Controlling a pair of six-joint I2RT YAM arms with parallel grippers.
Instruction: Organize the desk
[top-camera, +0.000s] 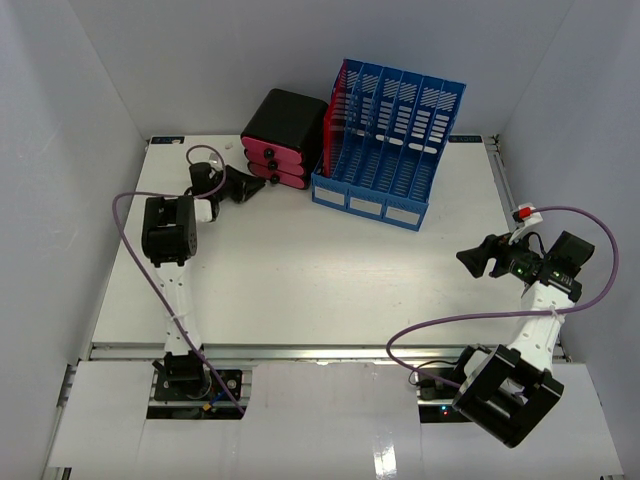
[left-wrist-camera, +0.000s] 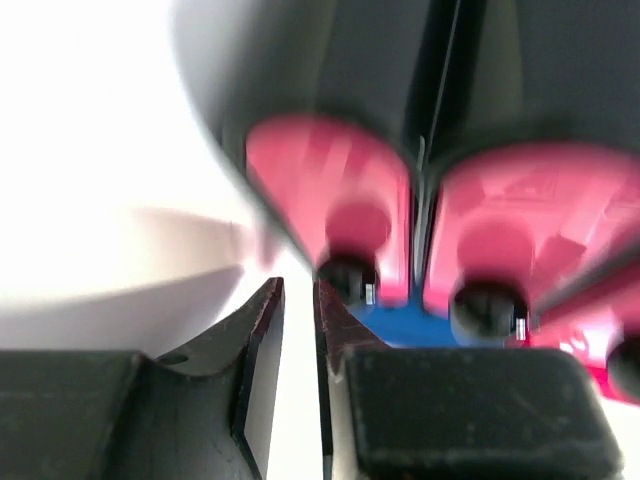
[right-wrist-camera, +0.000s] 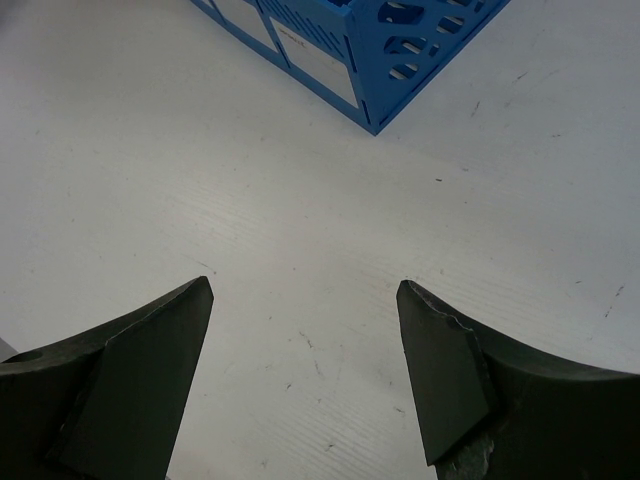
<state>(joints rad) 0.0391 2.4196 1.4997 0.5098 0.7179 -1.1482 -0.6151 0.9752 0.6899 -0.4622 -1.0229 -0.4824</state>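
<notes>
Left wrist view: the left fingers (left-wrist-camera: 262, 325) are standing only a narrow slit apart, with nothing between them and white worktop (left-wrist-camera: 100, 150) showing through the gap. Their tips are sitting just in front of a round black knob (left-wrist-camera: 346, 278) on a pink drawer of the drawer box (left-wrist-camera: 330, 190). The picture is too blurred to tell whether they are touching it. A second knob on the neighbouring drawer is showing just to the right.

In the right wrist view the right fingers (right-wrist-camera: 165, 345) are standing wide apart, holding nothing, hanging over bare worktop (right-wrist-camera: 150, 150). The corner of the blue file rack (right-wrist-camera: 345, 45) is lying well ahead of them.

From the top view, the left fingers (top-camera: 252, 188) are pointing at the lower front of the black drawer box (top-camera: 285, 130), which is sitting at the far edge just beside the file rack (top-camera: 390, 150), the two seeming to be touching. The right fingers (top-camera: 470, 262) are hovering near the right edge, pointing left, well apart from the rack. The worktop (top-camera: 300, 270) is filling the middle of the view, running from the arm bases at the near rail to the grey walls behind.
</notes>
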